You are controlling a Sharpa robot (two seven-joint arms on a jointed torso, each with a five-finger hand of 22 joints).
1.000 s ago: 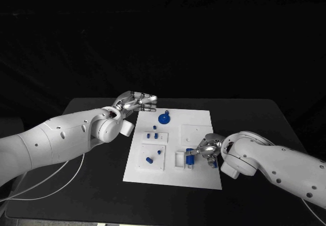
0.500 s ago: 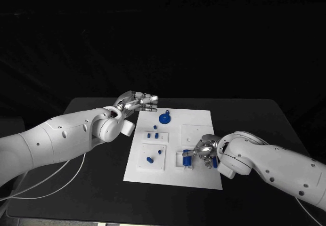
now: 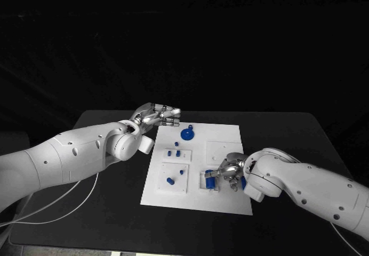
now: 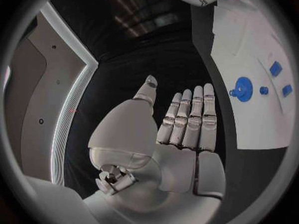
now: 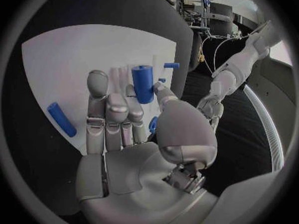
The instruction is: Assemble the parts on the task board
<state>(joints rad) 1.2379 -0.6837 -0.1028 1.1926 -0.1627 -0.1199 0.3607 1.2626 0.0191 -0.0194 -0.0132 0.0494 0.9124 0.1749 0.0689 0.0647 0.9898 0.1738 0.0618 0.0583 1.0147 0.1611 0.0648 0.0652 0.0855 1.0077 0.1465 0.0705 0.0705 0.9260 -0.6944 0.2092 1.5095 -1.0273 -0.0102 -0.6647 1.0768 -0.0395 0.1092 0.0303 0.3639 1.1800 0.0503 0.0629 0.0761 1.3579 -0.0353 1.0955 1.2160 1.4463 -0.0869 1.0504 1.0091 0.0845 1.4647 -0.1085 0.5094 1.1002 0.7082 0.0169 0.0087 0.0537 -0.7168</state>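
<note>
The right hand point(image 3: 229, 172) hovers at the near right part of the task board point(image 3: 223, 133), fingers closed on an upright blue cylinder point(image 5: 142, 83). A loose blue peg point(image 5: 61, 119) lies near its fingers. A careless opening could drop the cylinder. Farther off, the left hand point(image 3: 156, 116) waits empty, fingers straight, beside the blue round disc point(image 3: 186, 133)
</note>
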